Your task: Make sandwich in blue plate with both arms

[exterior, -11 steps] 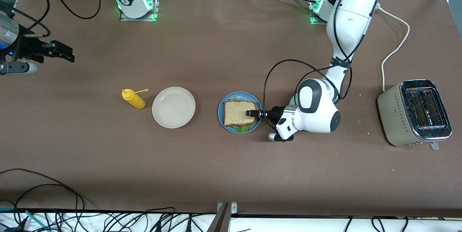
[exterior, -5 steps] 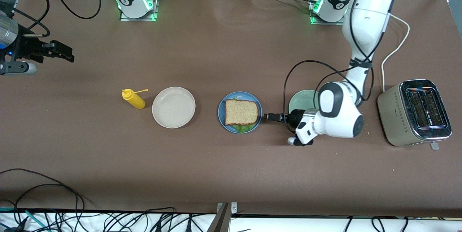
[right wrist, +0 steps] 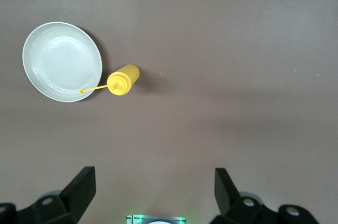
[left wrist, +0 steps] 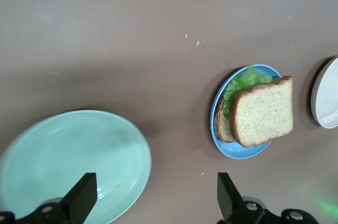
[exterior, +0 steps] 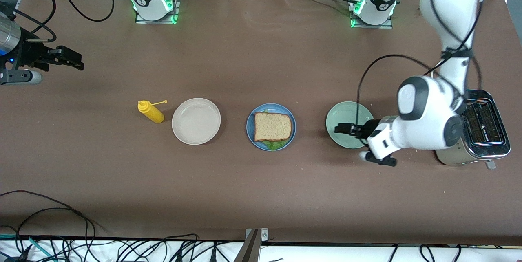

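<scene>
I'm seeing the sandwich (exterior: 273, 127), two square brown wholegrain slices with a crinkled green lettuce leaf between them, sitting in the round mid-blue plastic plate (exterior: 250, 125) at the middle of the brown counter (exterior: 261, 192). The left gripper (exterior: 341, 128) is hanging over the round pale green plate (exterior: 346, 112), which lies beside the blue plate toward the left arm's end of the counter, well apart from the sandwich. In the left wrist view the sandwich (left wrist: 262, 112) is showing clear of both black fingers (left wrist: 81, 197), lettuce poking out past the top slice on the blue plate (left wrist: 237, 151), with the pale green plate (left wrist: 68, 155) partly cut off at the frame edge.

The lower slice is mostly hidden under the top one. The silver two-slot toaster (exterior: 487, 129) is partly covered by the left arm's white wrist.

Left jaws are spread wide, holding nothing. The right gripper (exterior: 69, 59) is waiting up at the right arm's end of the counter, jaws spread and empty too; its wrist view is showing the round beige plate (right wrist: 62, 61) and the yellow squeeze bottle (right wrist: 122, 80) just beside it.
</scene>
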You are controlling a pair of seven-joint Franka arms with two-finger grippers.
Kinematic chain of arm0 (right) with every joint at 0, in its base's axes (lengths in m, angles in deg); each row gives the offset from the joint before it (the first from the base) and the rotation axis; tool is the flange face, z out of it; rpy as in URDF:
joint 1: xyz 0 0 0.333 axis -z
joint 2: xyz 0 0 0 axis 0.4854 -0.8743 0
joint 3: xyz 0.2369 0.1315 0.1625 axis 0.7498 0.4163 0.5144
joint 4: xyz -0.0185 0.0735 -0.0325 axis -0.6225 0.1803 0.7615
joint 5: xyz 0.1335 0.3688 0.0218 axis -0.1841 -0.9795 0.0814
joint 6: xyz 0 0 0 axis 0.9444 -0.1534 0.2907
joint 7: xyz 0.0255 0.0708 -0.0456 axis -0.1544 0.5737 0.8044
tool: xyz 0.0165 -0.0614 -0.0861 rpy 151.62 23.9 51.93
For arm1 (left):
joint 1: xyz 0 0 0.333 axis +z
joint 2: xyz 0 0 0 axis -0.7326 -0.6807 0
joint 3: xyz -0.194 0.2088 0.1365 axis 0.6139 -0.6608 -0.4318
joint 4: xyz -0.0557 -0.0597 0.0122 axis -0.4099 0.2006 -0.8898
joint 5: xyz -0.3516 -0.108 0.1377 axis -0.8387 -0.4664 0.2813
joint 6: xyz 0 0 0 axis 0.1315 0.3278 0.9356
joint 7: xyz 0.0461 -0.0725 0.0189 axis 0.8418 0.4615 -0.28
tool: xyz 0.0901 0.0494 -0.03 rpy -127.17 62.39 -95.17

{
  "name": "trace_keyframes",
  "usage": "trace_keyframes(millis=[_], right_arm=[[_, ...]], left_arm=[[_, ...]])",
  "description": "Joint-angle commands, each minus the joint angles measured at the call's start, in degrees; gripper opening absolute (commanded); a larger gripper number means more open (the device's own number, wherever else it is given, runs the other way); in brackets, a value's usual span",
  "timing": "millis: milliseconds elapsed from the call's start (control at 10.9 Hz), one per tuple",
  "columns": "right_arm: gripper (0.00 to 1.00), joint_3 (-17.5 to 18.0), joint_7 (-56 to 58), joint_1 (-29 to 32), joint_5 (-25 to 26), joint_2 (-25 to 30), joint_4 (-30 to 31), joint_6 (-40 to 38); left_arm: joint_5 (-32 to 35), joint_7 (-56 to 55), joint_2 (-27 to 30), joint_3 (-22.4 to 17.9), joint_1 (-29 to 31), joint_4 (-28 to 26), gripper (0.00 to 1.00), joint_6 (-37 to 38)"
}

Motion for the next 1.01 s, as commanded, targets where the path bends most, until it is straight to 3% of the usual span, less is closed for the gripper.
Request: trace_keyframes(millis=[0,183,457,915], right_arm=[[1.00,-0.03,-0.58,0.17,-0.31,-0.58,-1.63,-1.19],[1.00,-0.03,-0.58,0.25,-0.93,-0.67,-1.63,-0.75],[1.00,0.06,-0.58,0.17,-1.28,-0.67,-1.63,-0.66],[1.00,0.23,-0.40,-0.27,-3.83,-2.16,-2.33,-0.22]], left_arm=[[6.38,0.61,19.17,0.48,4.49,-10.90,1.00,-0.05],[7.34,0.43,25.68,0.48,7.84,-12.85,1.00,2.82],[20.94,0.35,33.25,0.75,7.42,-12.15,1.00,11.00],[33.53,-0.44,35.38,3.21,7.41,-4.78,1.00,25.51]])
